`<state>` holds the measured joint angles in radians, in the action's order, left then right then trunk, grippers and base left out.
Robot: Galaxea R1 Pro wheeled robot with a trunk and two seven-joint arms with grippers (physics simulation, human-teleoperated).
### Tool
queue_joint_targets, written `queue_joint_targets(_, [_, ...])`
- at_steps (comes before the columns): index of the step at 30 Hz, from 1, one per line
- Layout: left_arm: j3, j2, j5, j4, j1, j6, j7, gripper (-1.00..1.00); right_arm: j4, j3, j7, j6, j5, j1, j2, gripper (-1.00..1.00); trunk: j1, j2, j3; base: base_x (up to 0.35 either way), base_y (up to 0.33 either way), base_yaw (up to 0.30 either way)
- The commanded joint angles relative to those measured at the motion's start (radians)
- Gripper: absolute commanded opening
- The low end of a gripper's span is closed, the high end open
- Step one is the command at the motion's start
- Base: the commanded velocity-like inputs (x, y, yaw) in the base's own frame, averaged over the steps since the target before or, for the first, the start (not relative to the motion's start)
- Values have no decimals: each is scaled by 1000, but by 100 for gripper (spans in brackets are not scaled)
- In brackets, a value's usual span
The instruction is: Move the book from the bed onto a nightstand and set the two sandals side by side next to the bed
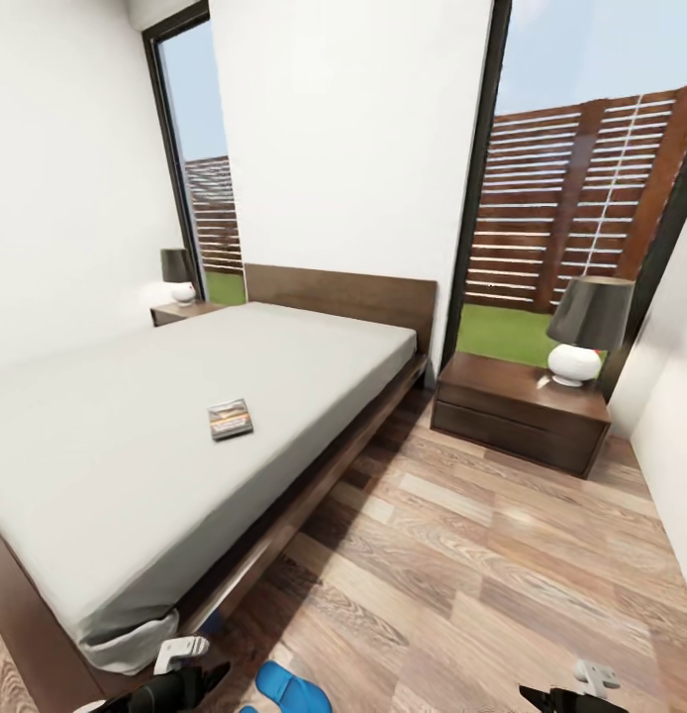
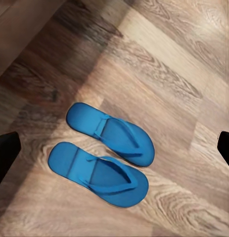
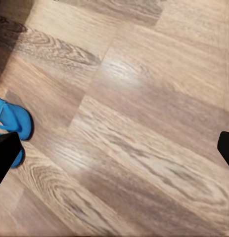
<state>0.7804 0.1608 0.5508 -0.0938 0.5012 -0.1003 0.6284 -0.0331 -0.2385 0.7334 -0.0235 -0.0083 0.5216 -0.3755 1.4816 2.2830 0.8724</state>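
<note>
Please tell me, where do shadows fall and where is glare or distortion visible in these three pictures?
Head view: wide-angle bending of the window frames, shadow on the floor beside the bed. Left wrist view: the two sandals lie partly in a dark shadow band. Right wrist view: a pale glare patch on the planks.

Bright blue sandals (image 2: 102, 153) lie on brown wood-grain floor (image 1: 482, 574). The bed (image 1: 334, 297) has a dark brown frame and light-grey mattress; the book (image 1: 230, 418) shows a grey-black cover with an orange band. Dark-brown nightstand (image 1: 517, 411), white walls.
</note>
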Motion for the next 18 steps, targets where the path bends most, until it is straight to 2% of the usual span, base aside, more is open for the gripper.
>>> queue_joint_targets(1, [7, 0, 11, 0, 0, -7, 2, 100, -4, -2, 3, -2, -1, 2, 0, 100, 0, 0, 1, 0, 0, -284])
queue_joint_targets(18, [7, 0, 11, 0, 0, -7, 2, 100, -4, -2, 3, -2, -1, 2, 0, 100, 0, 0, 1, 0, 0, -284])
